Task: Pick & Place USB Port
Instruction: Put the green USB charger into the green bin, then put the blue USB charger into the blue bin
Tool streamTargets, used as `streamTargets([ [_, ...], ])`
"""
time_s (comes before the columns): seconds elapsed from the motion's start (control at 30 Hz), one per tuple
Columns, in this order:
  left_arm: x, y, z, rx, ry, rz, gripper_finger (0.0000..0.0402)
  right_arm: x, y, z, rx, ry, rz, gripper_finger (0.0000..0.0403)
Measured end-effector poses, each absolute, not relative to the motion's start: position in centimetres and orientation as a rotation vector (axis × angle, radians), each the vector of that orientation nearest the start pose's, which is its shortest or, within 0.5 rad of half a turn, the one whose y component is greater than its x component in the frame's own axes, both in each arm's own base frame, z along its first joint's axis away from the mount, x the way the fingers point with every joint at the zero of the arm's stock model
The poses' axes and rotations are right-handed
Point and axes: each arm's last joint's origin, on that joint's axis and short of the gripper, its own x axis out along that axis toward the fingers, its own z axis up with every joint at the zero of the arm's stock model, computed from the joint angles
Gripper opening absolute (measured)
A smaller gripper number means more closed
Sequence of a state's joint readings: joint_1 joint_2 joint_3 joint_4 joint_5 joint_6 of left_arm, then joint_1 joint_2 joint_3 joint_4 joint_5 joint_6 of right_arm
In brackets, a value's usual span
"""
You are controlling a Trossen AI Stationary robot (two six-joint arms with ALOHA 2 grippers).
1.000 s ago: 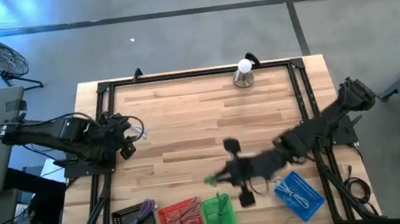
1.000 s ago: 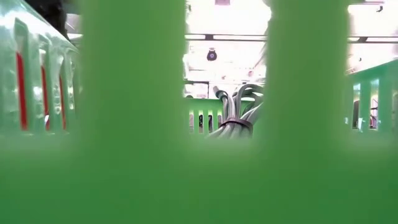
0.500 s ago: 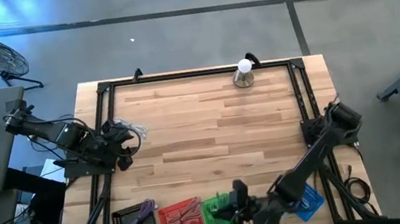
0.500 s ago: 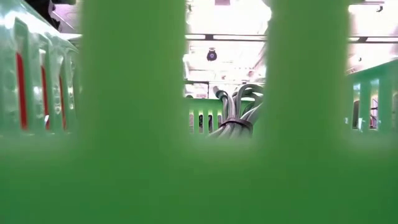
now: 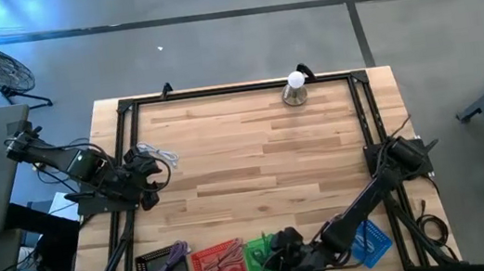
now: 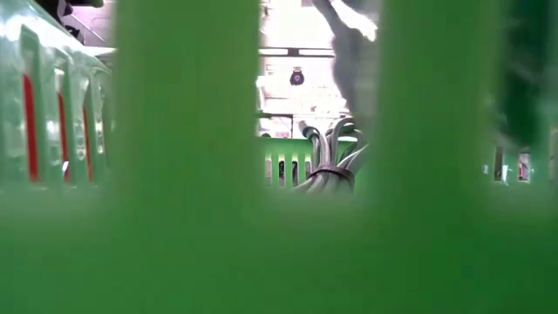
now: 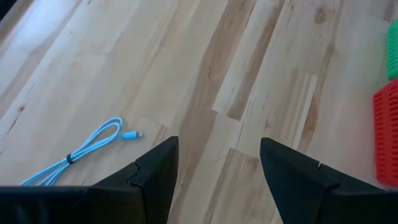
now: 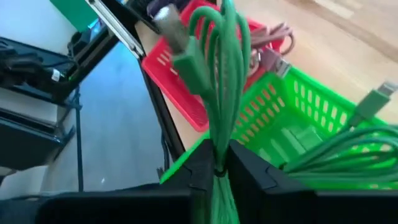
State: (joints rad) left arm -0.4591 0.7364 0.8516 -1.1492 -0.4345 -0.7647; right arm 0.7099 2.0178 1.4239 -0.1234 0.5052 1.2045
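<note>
My right gripper [image 5: 273, 260] hovers over the green basket [image 5: 255, 246] at the table's near edge, shut on a bundled green USB cable [image 8: 227, 74]. The cable's loops and its grey-tipped plug [image 8: 169, 23] stick out past the fingers. More green cables [image 8: 336, 146] lie inside the basket [image 8: 292, 109]. The low view looks through the basket's slats at a tied bundle [image 6: 327, 170] resting in it. My left gripper [image 5: 141, 170] waits open near the table's left edge, beside a light blue cable [image 7: 81, 149] lying flat on the wood. My right gripper pinches the green cable bundle between its two fingers [image 8: 245, 168] at the bunched part of the loops [image 8: 219, 144]. The fingers lie along the bundle. The bundle is lowered to the green basket.
A black basket with a purple cable [image 5: 163, 266], a red basket [image 5: 219, 262] and a blue basket [image 5: 370, 240] stand in the same near-edge row. A small white-topped object [image 5: 295, 89] stands at the far edge. The table's middle is bare wood [image 5: 254, 153].
My right gripper has carried the green cable from the middle of the table toward the near edge and now hangs over the green basket, lower than before. In the low view a blurred shape has come down above the basket.
</note>
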Motion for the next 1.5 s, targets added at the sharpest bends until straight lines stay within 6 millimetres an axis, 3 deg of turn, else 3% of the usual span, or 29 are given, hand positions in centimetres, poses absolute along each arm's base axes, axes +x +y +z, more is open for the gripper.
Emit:
streamTargets([
  [0.43, 10.3, -3.8, 28.0, -0.257, 0.907, 0.318, 0.0218, 35.1, 27.0, 19.6, 0.682, 0.563, -0.171, 0.0118],
  [0.73, 10.0, -3.3, 27.8, -0.111, 0.9, 0.374, 0.0218, 37.0, 25.0, 20.2, 0.55, 0.56, -0.077, 0.0121],
  [1.1, 11.2, -2.0, 27.2, -0.131, 0.962, 0.52, 0.022, 38.8, 22.2, 20.9, 0.467, 0.642, 0.123, 0.0122],
  [1.5, 14.5, 0.2, 25.3, -0.07, 1.104, 0.773, 0.0299, 38.2, 21.4, 25.1, 0.364, 0.539, 0.304, 0.0122],
])
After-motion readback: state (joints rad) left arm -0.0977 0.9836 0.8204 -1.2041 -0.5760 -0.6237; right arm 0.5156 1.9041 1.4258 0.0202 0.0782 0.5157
